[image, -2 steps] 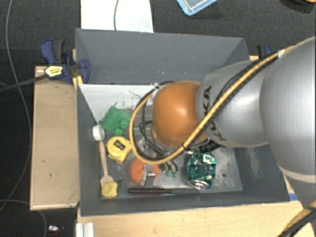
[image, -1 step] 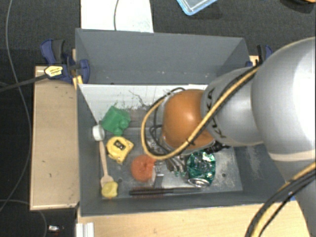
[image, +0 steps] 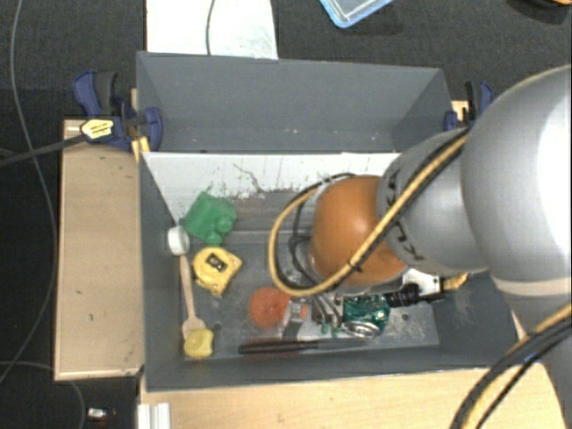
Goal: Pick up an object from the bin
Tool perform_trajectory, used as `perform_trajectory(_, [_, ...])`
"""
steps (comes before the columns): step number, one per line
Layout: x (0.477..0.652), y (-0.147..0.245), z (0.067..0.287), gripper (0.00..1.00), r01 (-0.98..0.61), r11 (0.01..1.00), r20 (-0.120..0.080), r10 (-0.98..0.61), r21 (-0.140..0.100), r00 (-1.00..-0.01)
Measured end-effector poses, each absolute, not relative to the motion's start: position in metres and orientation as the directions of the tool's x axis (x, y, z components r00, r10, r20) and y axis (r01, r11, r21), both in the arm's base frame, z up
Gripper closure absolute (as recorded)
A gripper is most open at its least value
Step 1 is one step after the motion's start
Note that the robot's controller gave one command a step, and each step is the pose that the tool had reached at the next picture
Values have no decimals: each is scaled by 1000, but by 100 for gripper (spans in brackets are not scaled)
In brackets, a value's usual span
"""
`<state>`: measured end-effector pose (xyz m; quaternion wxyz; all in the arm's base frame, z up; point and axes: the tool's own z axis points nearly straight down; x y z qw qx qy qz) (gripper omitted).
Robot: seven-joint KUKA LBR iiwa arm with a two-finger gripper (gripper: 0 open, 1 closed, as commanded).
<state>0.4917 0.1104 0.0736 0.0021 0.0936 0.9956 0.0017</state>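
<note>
Here the claw (image: 313,316), its state unclear, hangs beside a dark rod (image: 277,348) lying left-to-right.

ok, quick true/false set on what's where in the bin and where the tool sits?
1. A green lump lies at the far left of the bin floor. True.
2. The yellow tape measure lies right of the orange-red ball. False: it lies left of the ball.
3. The tool is low in the bin, between the ball and a green-and-silver thing. True.
4. The dark stick leans upright against the back wall. False: it lies flat along the near wall.
</note>
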Motion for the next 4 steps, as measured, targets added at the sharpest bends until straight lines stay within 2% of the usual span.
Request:
perform_trajectory(3, [492,110,73,100,196,981,-4,196,4,-981])
perform_trajectory(4, [491,101,87,100,53,999,-3,53,4,-999])
